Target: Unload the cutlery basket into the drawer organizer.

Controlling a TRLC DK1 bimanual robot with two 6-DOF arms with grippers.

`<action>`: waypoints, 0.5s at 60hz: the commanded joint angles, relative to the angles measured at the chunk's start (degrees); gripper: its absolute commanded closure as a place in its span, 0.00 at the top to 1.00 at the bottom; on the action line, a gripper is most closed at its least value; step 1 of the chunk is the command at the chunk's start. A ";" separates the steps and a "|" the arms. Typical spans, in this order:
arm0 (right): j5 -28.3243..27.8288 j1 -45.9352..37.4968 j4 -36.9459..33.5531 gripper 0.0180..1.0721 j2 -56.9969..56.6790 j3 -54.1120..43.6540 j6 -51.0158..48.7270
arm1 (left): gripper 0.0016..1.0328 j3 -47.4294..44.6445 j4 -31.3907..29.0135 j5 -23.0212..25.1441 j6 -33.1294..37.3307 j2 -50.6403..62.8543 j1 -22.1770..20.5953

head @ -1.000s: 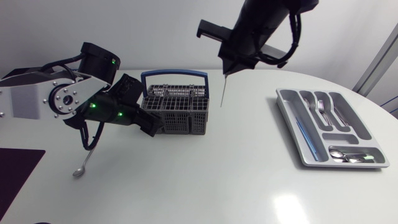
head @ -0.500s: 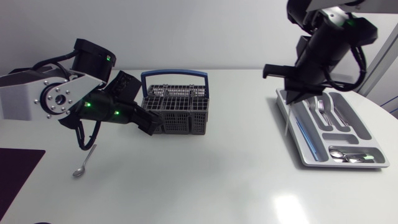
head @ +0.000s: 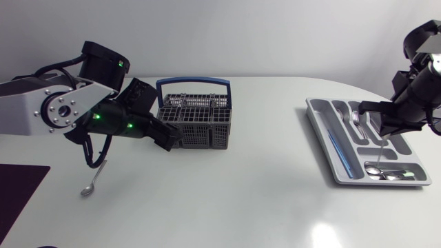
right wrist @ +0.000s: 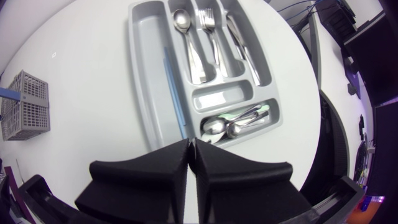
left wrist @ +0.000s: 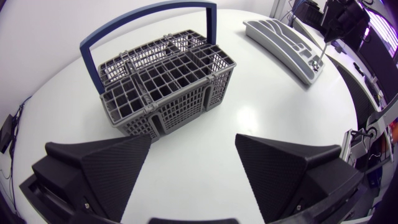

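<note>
The grey cutlery basket (head: 196, 120) with a blue handle stands at the table's middle left. My left gripper (head: 169, 136) sits open at its front left corner; in the left wrist view the basket (left wrist: 165, 87) lies just ahead of the open fingers (left wrist: 106, 168), its cells looking empty. The grey drawer organizer (head: 318, 131) holds spoons, forks and knives at the right. Above its near end my right gripper (head: 381, 134) is shut on a thin piece of cutlery (head: 379, 149) hanging straight down. In the right wrist view the gripper (right wrist: 189, 144) hovers over the organizer (right wrist: 138, 81).
One loose spoon (head: 91, 182) lies on the table under my left arm. A dark mat (head: 17, 189) covers the front left corner. The organizer sits close to the table's right edge.
My right arm has carried the thin piece of cutlery from beside the basket across to the right, over the organizer, and lower. The left arm has barely moved.
</note>
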 commanded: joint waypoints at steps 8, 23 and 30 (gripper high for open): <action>3.61 -6.56 4.94 0.05 2.59 -2.65 -9.52 | 0.92 -1.70 -0.84 -0.49 -0.91 -1.55 -0.86; 8.36 -10.77 11.88 0.05 5.14 -5.82 -17.08 | 0.92 -1.62 -1.19 -0.93 -0.91 -1.99 -1.03; 8.89 -11.83 13.82 0.05 6.11 -6.78 -19.28 | 0.92 -1.62 -1.28 -1.10 -1.00 -2.08 -1.21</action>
